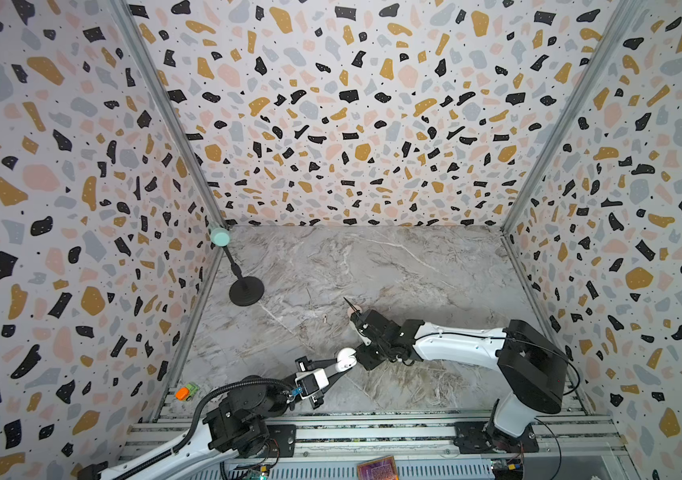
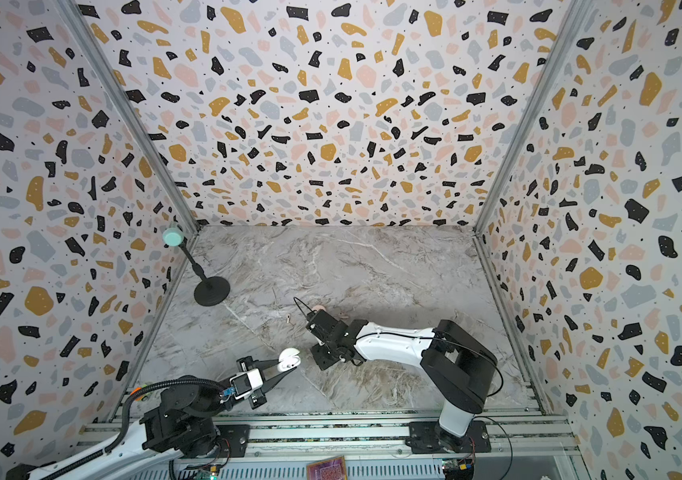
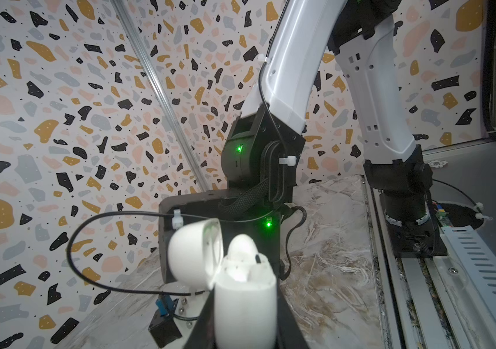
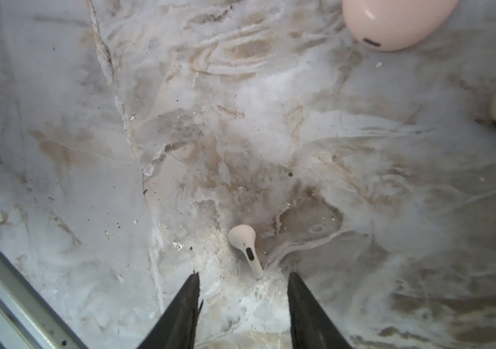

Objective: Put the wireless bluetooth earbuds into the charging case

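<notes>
My right gripper [image 4: 243,274], jaws apart and empty, hangs over an earbud [image 4: 245,244]; best straddle the stem squarely before pinching. My left gripper [image 2: 285,366] clamps the open case [image 3: 243,302].

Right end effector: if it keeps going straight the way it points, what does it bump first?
Most likely the small pale earbud lying on the marble table, just ahead of the right end effector's open tips; depth is unclear, so maybe the table itself.
</notes>
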### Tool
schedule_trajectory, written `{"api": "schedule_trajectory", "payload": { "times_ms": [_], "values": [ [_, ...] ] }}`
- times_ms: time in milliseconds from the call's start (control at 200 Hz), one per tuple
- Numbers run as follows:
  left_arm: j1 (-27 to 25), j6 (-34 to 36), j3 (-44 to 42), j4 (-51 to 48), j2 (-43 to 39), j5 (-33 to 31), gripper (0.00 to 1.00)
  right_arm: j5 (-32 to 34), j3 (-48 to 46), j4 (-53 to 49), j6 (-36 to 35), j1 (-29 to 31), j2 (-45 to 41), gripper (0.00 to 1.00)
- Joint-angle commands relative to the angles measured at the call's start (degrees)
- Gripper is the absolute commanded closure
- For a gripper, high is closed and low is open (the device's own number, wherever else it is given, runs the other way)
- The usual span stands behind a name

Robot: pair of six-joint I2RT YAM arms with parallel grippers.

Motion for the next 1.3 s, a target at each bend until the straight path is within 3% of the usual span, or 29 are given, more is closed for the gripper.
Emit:
{"api": "schedule_trajectory", "payload": {
  "times_ms": [0, 946, 1297],
  "values": [
    [-0.31, 0.92, -0.70, 1.50, -0.78, -0.25, 1.00, 2.44, 2.64, -2.71, -0.52, 0.63, 1.05, 0.54],
    [-0.40, 1.26, -0.78, 1.16, -1.32, -0.52, 1.00, 4.89, 5.86, -3.18, 0.35, 1.99, 8.39, 0.68],
    [-0.40, 1.28, -0.78, 0.98, -1.38, -0.77, 1.00, 8.56, 7.62, -5.60, 1.37, 3.22, 11.20, 0.72]
  ]
}}
